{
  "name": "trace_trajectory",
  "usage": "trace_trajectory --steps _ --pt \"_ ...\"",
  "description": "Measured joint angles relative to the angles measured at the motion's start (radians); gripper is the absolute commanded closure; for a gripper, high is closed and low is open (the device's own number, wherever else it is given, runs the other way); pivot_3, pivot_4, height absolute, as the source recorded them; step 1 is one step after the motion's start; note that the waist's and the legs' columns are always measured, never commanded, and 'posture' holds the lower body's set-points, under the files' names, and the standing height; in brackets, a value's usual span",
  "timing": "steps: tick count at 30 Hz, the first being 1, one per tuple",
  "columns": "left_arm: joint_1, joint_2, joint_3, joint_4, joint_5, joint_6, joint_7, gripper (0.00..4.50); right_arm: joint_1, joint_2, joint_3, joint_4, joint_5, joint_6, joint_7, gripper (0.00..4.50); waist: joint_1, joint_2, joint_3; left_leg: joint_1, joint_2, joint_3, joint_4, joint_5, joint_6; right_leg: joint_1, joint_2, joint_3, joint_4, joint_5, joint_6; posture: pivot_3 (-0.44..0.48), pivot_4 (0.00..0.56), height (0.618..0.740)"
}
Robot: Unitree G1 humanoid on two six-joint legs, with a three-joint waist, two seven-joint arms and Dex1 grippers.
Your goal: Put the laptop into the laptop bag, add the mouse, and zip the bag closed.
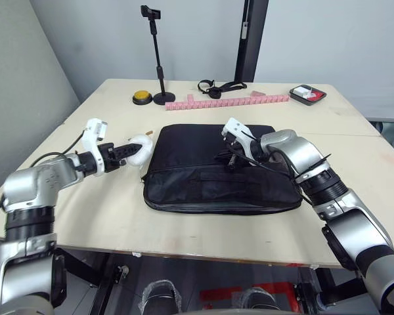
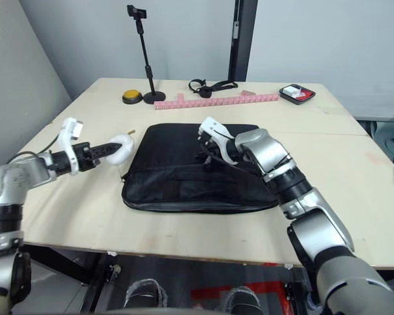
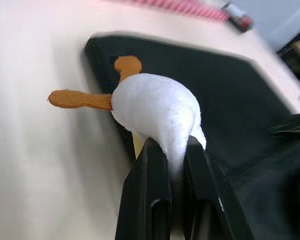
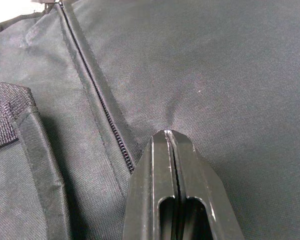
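Gripping white plush [image 3: 160, 107] beside bag's [image 1: 203, 157] left edge, left jaws [image 3: 172, 152]; right jaws [image 4: 172, 137] closed empty, resting on bag.

Even, diffuse indoor light fills the head views, bright with no glare; the laptop bag [image 1: 217, 167] throws only a thin soft shadow on the table [image 1: 354, 177]; the left wrist view is blurred toward its far edges and washed pale; the right wrist view is sharp on the fabric weave.
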Motion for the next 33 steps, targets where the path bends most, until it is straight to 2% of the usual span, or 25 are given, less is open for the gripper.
trace_trajectory --steps 3,6,8,14,20,28,33 --pt "0.14 0.013 0.074 -0.127 -0.097 0.044 -0.027 4.47 -0.013 0.013 0.003 0.025 -0.007 -0.011 0.015 4.5 -0.009 0.0 0.0 0.0 0.0 0.0 -0.001 0.0 0.0 0.0 0.0 0.0 -0.001 -0.001 0.0 0.0 0.15 0.733" --pt "0.29 0.043 0.08 -0.196 -0.112 0.01 -0.066 4.47 -0.025 0.027 0.002 0.051 -0.009 -0.012 0.025 4.5 -0.018 0.0 0.0 0.0 0.0 0.0 -0.002 0.0 0.0 -0.001 0.001 0.0 -0.001 -0.001 0.001 0.0 0.15 0.733" --pt "0.34 0.043 0.082 -0.195 -0.112 -0.014 -0.066 4.47 -0.031 0.032 0.003 0.062 -0.015 -0.016 0.032 4.5 -0.019 0.0 0.0 0.0 0.001 0.0 -0.003 0.0 0.0 -0.001 0.001 0.0 -0.001 -0.001 0.002 0.0 0.15 0.733" --pt "0.446 0.025 0.112 -0.224 -0.156 -0.067 -0.082 4.47 -0.045 0.05 0.011 0.089 -0.028 -0.039 0.059 4.5 -0.032 0.0 -0.001 0.001 0.002 0.001 -0.006 -0.001 -0.001 -0.001 0.002 0.001 -0.005 -0.001 0.002 0.0 0.15 0.733" --pt "0.578 0.013 0.071 -0.261 -0.165 -0.134 -0.129 4.47 -0.041 0.067 0.001 0.091 -0.025 -0.025 0.066 4.5 -0.037 -0.002 -0.004 0.003 0.005 0.004 -0.014 -0.001 -0.002 -0.001 0.005 0.001 -0.012 -0.001 0.002 0.0 0.15 0.733" --pt "0.609 -0.004 0.059 -0.258 -0.195 -0.178 -0.132 4.47 -0.024 0.076 -0.005 0.083 -0.024 -0.01 0.055 4.5 -0.035 -0.002 -0.011 0.006 0.012 0.005 -0.016 -0.001 -0.008 0.0 0.012 0.001 -0.012 -0.001 0.002 0.0 0.15 0.733" --pt "0.66 0.005 0.014 -0.371 -0.272 -0.152 -0.151 4.47 -0.023 0.08 -0.006 0.075 -0.024 0.008 0.049 4.5 -0.035 -0.002 -0.014 0.006 0.012 0.005 -0.017 -0.001 -0.008 0.0 0.012 0.001 -0.014 -0.001 0.002 0.0 0.15 0.733"
